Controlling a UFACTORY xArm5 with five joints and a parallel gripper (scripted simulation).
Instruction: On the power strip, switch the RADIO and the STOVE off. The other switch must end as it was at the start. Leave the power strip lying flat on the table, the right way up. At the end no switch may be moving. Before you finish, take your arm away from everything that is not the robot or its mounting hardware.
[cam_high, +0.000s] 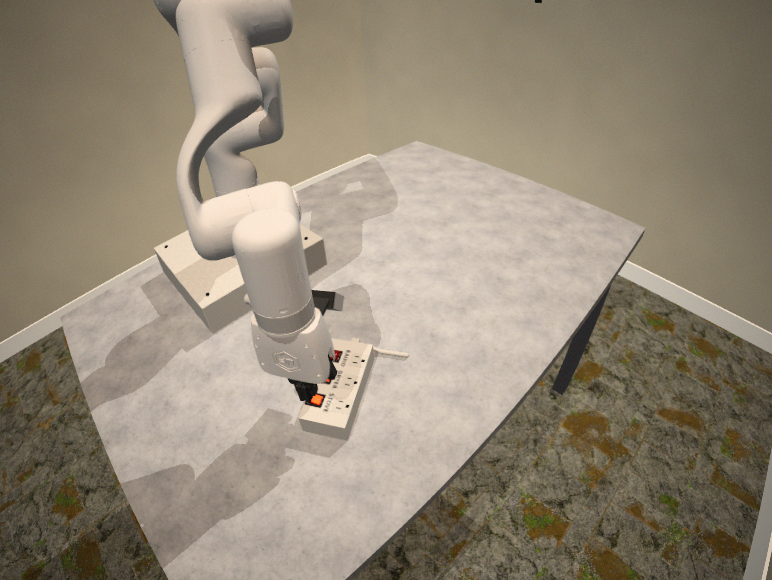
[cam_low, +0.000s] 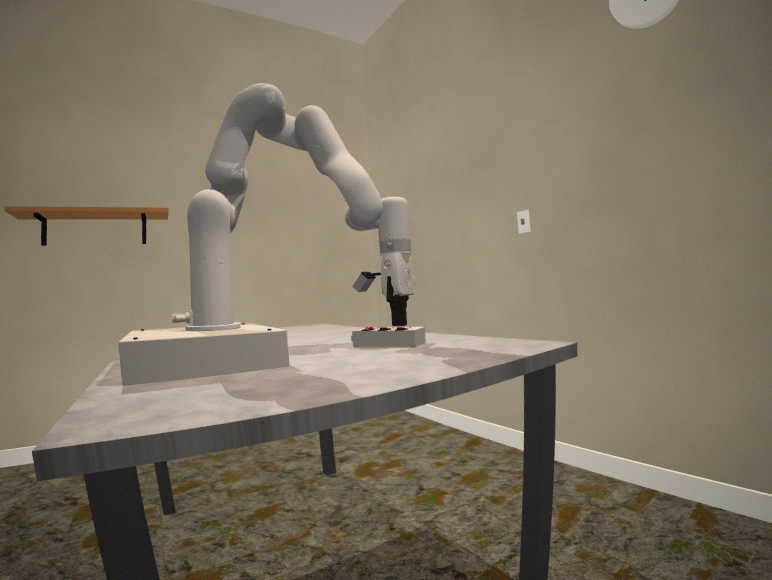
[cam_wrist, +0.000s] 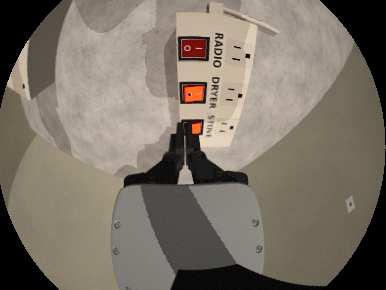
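Note:
The power strip (cam_high: 324, 424) (cam_low: 386, 338) (cam_wrist: 217, 140) lies flat on the table, right way up. In the wrist view the RADIO switch (cam_wrist: 193, 48) is dark red and unlit. The DRYER switch (cam_wrist: 193, 94) is lit bright orange. The STOVE switch (cam_wrist: 196, 128) (cam_high: 317, 399) is lit orange too; its left part is hidden behind the fingertips in the wrist view. My gripper (cam_wrist: 184, 131) (cam_low: 399, 324) is shut and empty. Its tips are at the O-marked side of the STOVE switch, very low over it; whether they touch it I cannot tell.
The robot's base block (cam_high: 215, 311) (cam_low: 205, 355) stands on the table (cam_high: 474, 261) (cam_low: 205, 430) behind the strip. A short pale cable (cam_high: 391, 353) (cam_wrist: 252, 21) leaves the strip's RADIO end. The outlets lie on the side of the labels away from the switches.

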